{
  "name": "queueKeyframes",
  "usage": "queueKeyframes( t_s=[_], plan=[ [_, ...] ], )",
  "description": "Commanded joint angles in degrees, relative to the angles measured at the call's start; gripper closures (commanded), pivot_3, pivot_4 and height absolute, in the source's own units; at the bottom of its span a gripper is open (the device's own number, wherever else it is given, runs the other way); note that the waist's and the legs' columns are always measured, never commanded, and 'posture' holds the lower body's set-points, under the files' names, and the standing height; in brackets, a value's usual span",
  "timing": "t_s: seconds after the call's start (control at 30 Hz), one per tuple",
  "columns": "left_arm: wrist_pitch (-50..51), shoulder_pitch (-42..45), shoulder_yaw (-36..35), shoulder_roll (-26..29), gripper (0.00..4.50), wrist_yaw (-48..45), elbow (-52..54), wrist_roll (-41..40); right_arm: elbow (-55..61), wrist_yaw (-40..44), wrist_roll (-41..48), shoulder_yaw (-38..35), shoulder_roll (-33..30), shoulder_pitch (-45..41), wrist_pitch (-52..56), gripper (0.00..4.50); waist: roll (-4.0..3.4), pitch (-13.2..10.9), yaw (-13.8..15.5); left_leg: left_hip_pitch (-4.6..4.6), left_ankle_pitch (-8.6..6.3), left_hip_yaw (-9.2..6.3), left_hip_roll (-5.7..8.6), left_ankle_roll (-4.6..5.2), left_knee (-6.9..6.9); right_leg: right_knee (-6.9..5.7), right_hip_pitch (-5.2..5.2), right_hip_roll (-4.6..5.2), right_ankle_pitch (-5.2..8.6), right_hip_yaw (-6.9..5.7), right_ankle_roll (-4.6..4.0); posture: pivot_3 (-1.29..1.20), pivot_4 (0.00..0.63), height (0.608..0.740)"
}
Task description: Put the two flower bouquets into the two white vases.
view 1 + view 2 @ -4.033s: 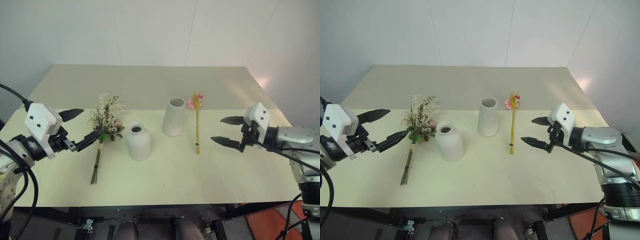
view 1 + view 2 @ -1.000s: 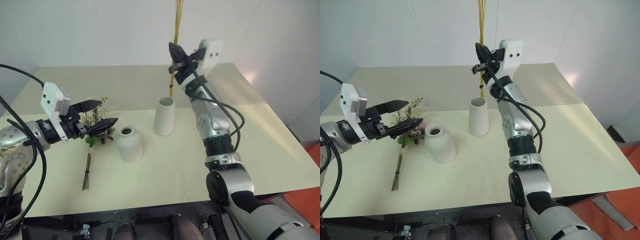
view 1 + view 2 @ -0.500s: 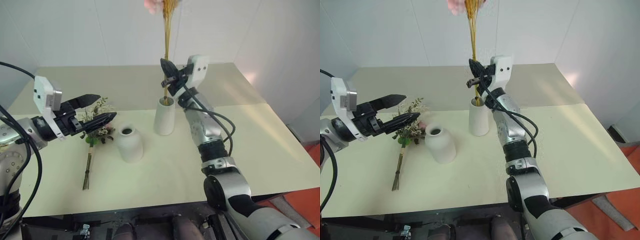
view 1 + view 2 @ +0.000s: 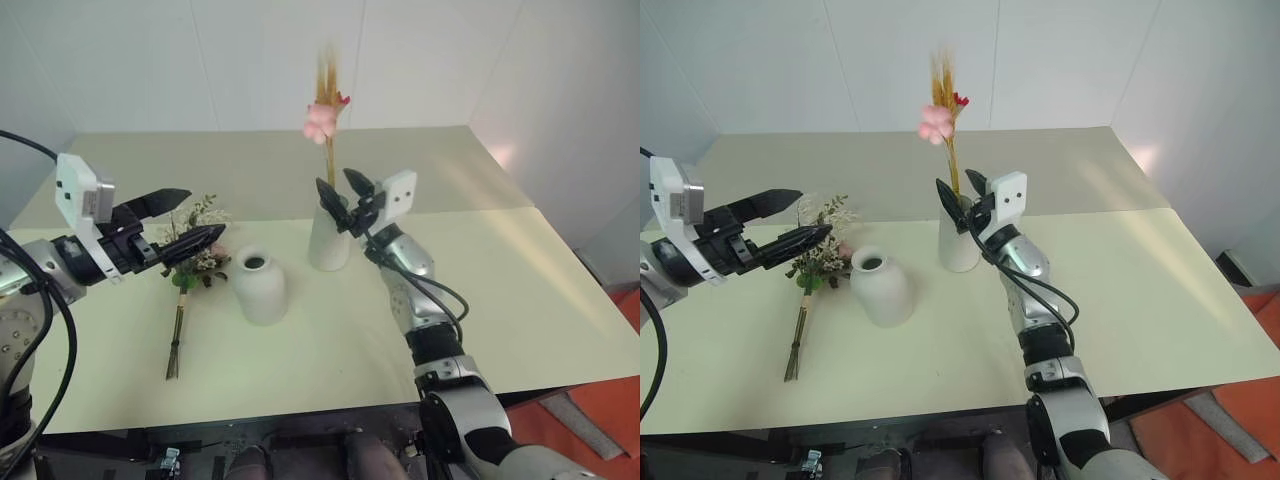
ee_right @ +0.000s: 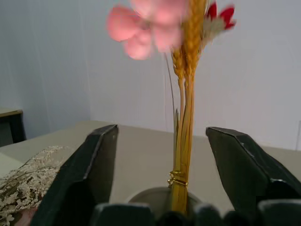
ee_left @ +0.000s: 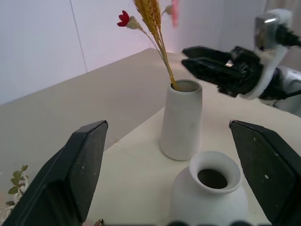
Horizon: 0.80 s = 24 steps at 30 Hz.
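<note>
The yellow stalks (image 4: pixel 950 150) stand in the tall vase (image 4: pixel 956 243) on the tabletop (image 4: pixel 1140 290), the right end effector (image 4: pixel 962 192) spread open around them — the left end effector (image 4: pixel 790 218) gapes empty above the bushy bunch (image 4: pixel 818 255), beside the short vase (image 4: pixel 880 287).

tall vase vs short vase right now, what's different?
Shape: the tall vase is a smooth tapered cylinder; the short vase is rounded and bottle-like with a narrow neck.
Contents: the tall vase holds the golden stalk bunch, standing upright; the short vase's mouth is empty.
Position: the open right gripper sits at the tall vase's rim; no gripper is at the short vase.
Both are matte white, upright on the table.
</note>
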<state>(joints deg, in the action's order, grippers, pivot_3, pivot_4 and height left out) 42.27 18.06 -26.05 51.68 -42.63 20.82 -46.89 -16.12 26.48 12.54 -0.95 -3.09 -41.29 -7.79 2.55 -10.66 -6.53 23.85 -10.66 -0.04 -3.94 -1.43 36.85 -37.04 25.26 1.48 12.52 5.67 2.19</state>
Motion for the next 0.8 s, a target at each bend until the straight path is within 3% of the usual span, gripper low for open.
queueKeyframes(
  t_s=[0.03, 0.2, 0.33, 0.5, 0.63, 0.8],
  plan=[
    [3.5, -0.5, 0.0, 2.7, 0.0, 4.8, 0.1, 3.4, 12.6, 3.3, 3.6, 0.1, -4.2, 2.6, 6.6, 0.01, 0.0, 0.0, 0.2, -0.01, 0.0, 0.01, 0.0, 0.0, 0.0, -0.01, 0.0, 0.0, 0.0, 0.01, 0.0, 0.0, 0.15, 0.74],
    [13.7, 1.2, 5.5, 6.9, 0.0, 11.3, -1.6, 7.6, 24.5, 13.8, 13.6, -1.1, -16.0, 6.7, 21.6, 0.01, 0.0, 0.0, 1.0, -0.11, 0.0, 0.02, 0.0, 0.0, 0.0, -0.04, -0.03, -0.01, 0.02, 0.01, 0.02, 0.0, 0.15, 0.74],
    [23.0, 4.1, 13.7, 9.9, 0.0, 14.7, -2.1, 11.3, 26.9, 21.8, 20.6, -3.6, -26.5, 7.4, 30.6, 0.01, 0.01, 0.0, 1.6, -0.09, 0.0, 0.03, 0.02, 0.0, 0.0, 0.03, -0.05, 0.01, 0.05, 0.0, 0.03, 0.0, 0.15, 0.74],
    [31.4, 10.0, 22.5, 7.3, 0.0, 17.0, -8.2, 14.7, 24.5, 32.2, 22.1, -3.9, -37.3, 6.1, 34.3, 0.01, 0.01, 0.0, 2.2, -0.1, 0.0, 0.04, 0.03, 0.0, -0.01, 0.03, -0.02, -0.02, 0.07, 0.01, 0.02, 0.0, 0.15, 0.74],
    [30.8, 13.9, 28.1, 3.9, 0.0, 16.9, -15.0, 18.7, 22.9, 40.6, 21.7, -2.8, -43.2, 5.1, 34.5, 0.01, 0.01, 0.0, 2.6, -0.09, 0.0, 0.04, 0.05, 0.0, -0.01, 0.04, -0.01, -0.01, 0.07, 0.01, 0.02, 0.0, 0.15, 0.74],
    [25.8, 16.3, 31.7, -0.8, 1.25, 17.9, -23.2, 24.5, 22.3, 46.8, 21.2, -3.2, -47.0, 5.4, 33.7, 0.0, 0.03, 0.0, 2.9, -0.06, 0.0, 0.03, 0.07, 0.0, 0.0, 0.06, -0.04, 0.0, 0.06, 0.0, 0.02, 0.0, 0.15, 0.74]
  ],
)
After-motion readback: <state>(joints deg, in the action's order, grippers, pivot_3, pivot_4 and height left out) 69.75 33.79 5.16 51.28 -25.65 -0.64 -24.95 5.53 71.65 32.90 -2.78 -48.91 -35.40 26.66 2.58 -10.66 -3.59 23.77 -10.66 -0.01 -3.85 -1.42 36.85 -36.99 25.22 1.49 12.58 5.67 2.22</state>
